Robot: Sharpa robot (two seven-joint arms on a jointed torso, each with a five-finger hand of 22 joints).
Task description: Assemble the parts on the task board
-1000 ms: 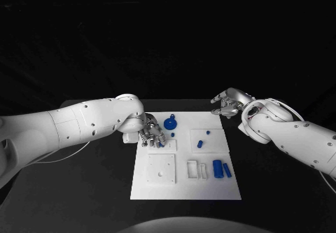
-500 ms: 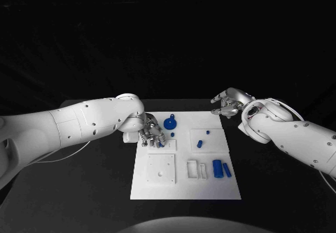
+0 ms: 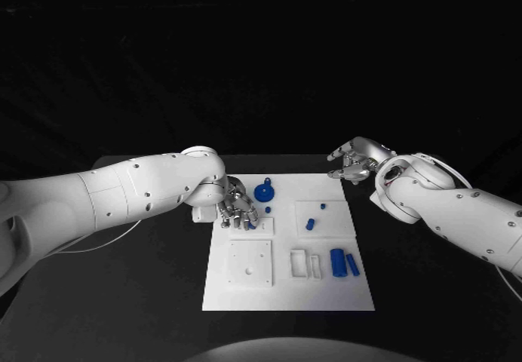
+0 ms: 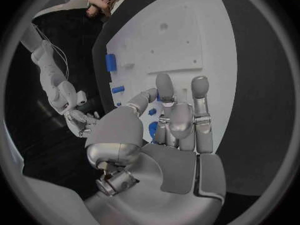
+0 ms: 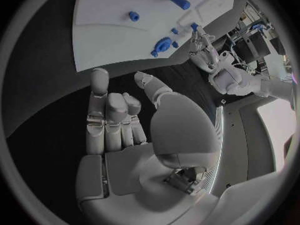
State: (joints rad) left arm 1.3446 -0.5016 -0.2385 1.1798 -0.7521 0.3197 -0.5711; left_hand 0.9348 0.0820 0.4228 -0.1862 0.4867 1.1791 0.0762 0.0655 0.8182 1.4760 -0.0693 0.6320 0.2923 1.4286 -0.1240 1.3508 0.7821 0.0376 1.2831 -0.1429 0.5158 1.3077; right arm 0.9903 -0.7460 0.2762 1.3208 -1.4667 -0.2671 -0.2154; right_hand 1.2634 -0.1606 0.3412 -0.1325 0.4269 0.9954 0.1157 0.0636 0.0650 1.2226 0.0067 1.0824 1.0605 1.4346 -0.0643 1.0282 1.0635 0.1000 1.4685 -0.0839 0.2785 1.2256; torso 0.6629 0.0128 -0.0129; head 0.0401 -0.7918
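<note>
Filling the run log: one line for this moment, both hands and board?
left hand: over task board left edge, fingertips at small blue part | right hand: off board, holds nothing | stage: assembly unfinished

**Camera placement**

The tabletop (image 3: 152, 302) is viewed steeply from above by the head camera. Each wrist camera is set close behind its own robot hand, looking along the fingers. The task board (image 3: 288, 290) is shared by all three views (image 4: 206, 30) (image 5: 106, 20).

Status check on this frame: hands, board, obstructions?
Left robot hand on task board, fingertips at a blue part. Right robot hand off-board, holding nothing. No obstructions visible.
</note>
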